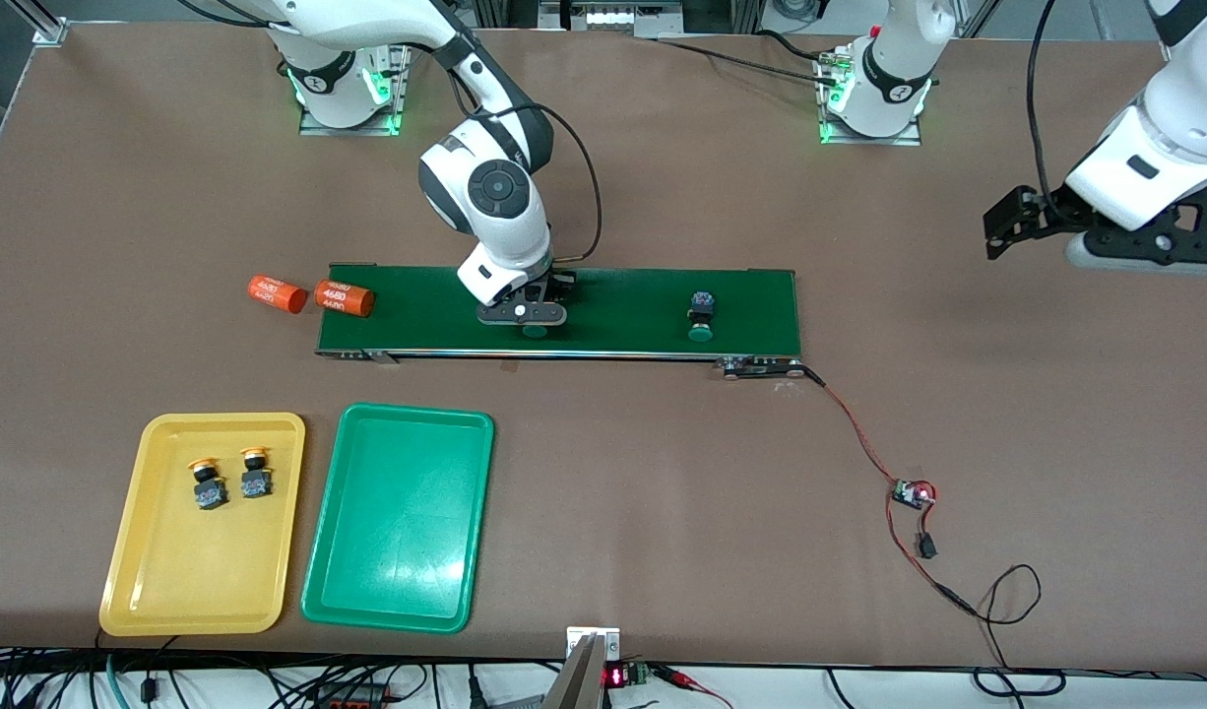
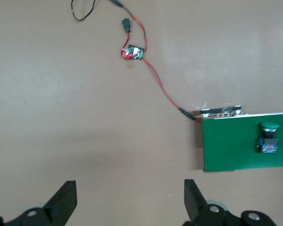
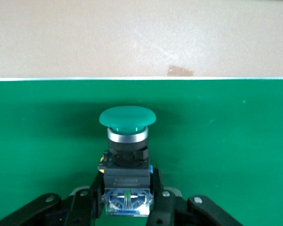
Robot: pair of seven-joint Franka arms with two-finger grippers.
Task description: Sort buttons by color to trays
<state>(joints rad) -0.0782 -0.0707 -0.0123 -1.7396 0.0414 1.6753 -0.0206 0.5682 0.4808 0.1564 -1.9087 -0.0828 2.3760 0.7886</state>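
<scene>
while two yellow-capped buttons [image 1: 231,479] lie in the yellow tray [image 1: 131,591] beside the green tray [image 1: 328,581], two orange cylinders [image 1: 311,294] sit at the conveyor belt [image 1: 623,310]'s end. on the belt the right pincer [image 1: 522,313] grips a green button [image 3: 127,141]; another green button [image 1: 702,317] lies farther along. the left pincer [image 2: 129,200] waits open over bare bench [image 1: 1007,414].

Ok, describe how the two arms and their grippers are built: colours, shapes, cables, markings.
Both arms have glossy white rounded shells with black joint bands. The right arm carries a round black joint cap, and a thin black cable loops along its wrist. Green lights glow at both bases. The right gripper and the left gripper are black, with flat two-finger jaws on a bar-shaped body with visible screws.
</scene>
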